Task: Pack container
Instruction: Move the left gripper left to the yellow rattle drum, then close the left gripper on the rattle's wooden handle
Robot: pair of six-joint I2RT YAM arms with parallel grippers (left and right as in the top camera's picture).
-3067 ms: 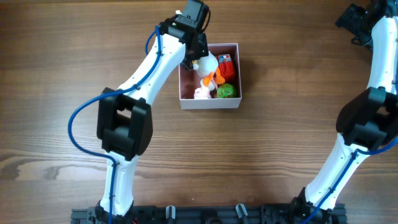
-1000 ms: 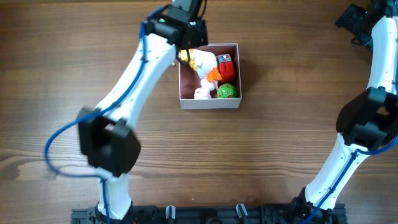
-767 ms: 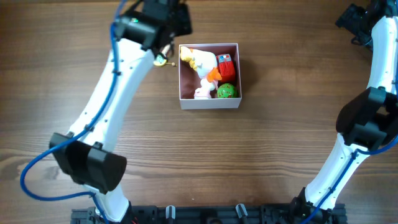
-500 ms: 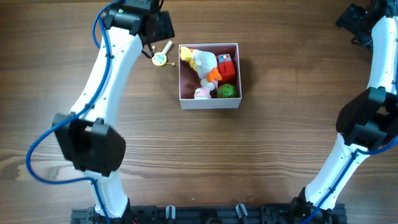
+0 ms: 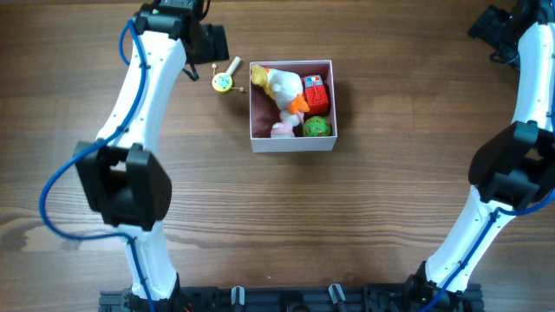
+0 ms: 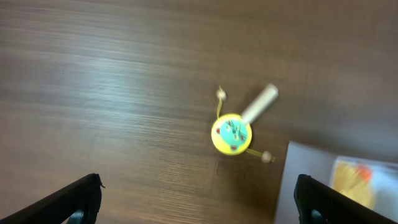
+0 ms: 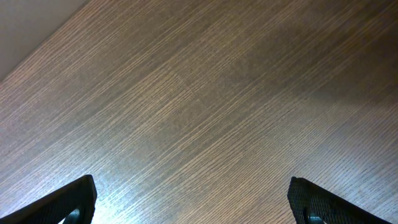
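Observation:
The container [image 5: 293, 144], a square white-walled box, sits at the table's middle back. It holds a white duck [image 5: 284, 85], a red toy [image 5: 316, 94], a green ball [image 5: 316, 127] and a pink toy [image 5: 281, 130]. A small yellow drum toy [image 5: 224, 80] with a pale handle lies on the wood just left of the box. My left gripper [image 5: 211, 43] hovers open beyond it, holding nothing. In the left wrist view the drum toy [image 6: 231, 133] lies ahead of the open left gripper [image 6: 199, 206], with the container wall [image 6: 305, 180] at the right. My right gripper [image 5: 490, 26] stands open at the far right corner.
Bare dark wood surrounds the box. The right wrist view shows only wood grain between the right gripper's [image 7: 198, 202] wide-apart fingers [image 7: 74, 199]. The arms' bases stand along the front edge of the table.
My left gripper swung left from the container's top-left corner after it opened and let go of the white duck, which now lies in the box. The right arm has not moved.

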